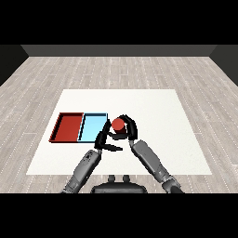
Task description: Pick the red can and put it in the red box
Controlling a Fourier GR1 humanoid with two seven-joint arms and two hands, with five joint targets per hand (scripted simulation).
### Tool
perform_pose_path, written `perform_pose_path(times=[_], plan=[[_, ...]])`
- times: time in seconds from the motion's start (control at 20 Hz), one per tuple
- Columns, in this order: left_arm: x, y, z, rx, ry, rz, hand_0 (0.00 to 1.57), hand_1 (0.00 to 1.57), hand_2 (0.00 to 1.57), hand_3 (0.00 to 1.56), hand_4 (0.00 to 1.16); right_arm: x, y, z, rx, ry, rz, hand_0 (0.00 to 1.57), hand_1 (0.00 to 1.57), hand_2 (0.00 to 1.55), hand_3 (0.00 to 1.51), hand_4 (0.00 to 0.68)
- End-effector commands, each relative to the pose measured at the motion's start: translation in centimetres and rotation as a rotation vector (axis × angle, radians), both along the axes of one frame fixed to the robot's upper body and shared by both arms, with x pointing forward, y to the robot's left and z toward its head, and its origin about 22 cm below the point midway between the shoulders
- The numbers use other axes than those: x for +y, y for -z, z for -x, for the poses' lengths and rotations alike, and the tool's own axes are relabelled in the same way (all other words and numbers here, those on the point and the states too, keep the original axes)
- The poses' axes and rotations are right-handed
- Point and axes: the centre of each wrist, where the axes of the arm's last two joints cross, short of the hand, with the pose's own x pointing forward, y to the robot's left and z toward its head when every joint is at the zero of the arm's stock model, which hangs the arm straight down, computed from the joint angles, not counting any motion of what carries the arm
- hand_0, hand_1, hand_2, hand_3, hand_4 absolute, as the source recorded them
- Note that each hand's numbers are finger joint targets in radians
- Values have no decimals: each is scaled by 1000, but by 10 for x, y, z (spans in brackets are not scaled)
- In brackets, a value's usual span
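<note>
Just right of the frame's centre, the right hand curled its fingers round the red can, beside the light blue tray. The left hand lay open below. The red tray sat leftmost.

A light blue tray lies on the white table, apparently touching its neighbour; grey plank floor surrounds the table.

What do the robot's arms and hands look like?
Both forearms are grey and chunky, rounded like tubes, with a smooth, slightly shiny look. The left forearm and right forearm each end in a black hand: left hand, right hand. The fingers are thin and black. No cables show, but the left forearm has dark markings.
</note>
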Motion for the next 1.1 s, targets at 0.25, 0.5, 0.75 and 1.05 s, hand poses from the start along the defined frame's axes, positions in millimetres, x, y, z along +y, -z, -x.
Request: perform_pose_path(times=[0.25,0.5,0.75,1.05], plan=[[-11,-1,12,21,41,27,0,0,0,0,0,8,5,4,-5,-29,-23,1452,1452,1438,1378,626],[-25,2,-12,34,29,40,0,0,0,0,0,24,-28,-6,9,-69,-59,1486,1486,1438,1373,622],[-15,-8,-9,16,50,32,0,0,0,0,0,20,-5,23,-8,-79,-39,1500,1500,1450,1375,618],[-31,-7,0,-21,28,36,0,0,0,0,157,34,16,26,5,-102,-27,1476,1476,1458,1371,642]])
